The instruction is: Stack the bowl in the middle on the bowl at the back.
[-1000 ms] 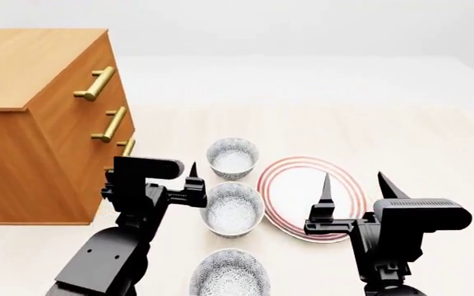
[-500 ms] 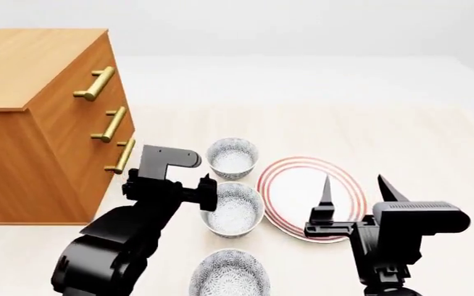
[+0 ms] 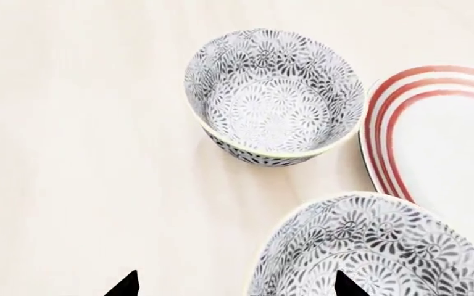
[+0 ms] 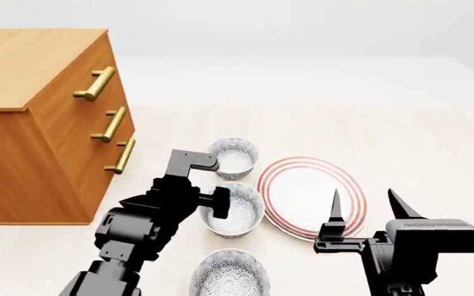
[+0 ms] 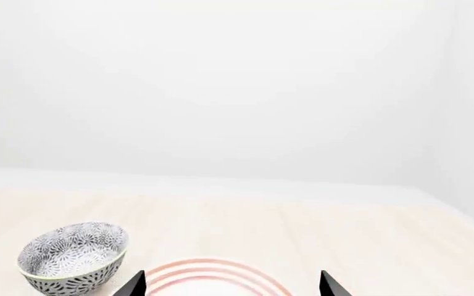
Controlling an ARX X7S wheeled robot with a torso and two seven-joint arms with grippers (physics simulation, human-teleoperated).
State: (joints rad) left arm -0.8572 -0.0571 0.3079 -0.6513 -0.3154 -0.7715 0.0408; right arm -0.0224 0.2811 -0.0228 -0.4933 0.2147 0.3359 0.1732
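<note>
Three grey-patterned bowls stand in a row on the light table. The back bowl (image 4: 232,156) (image 3: 274,98) is upright and empty. The middle bowl (image 4: 237,214) (image 3: 381,246) sits just in front of it. My left gripper (image 4: 218,205) (image 3: 237,287) is open at the middle bowl's left rim; one fingertip (image 3: 348,287) is over the bowl's inside, the other over bare table. My right gripper (image 4: 365,205) (image 5: 231,285) is open and empty, above the near right edge of the plate. The right wrist view shows the back bowl (image 5: 74,256) beyond it.
A white plate with red rings (image 4: 311,197) (image 3: 443,142) (image 5: 212,277) lies right of the bowls, close to both. The front bowl (image 4: 230,274) sits near the table's front. A wooden dresser with brass handles (image 4: 39,123) stands at the left.
My left arm has swung right and forward, bringing its gripper from left of the middle bowl to its rim. My right gripper has shifted slightly right and lower in the head view.
</note>
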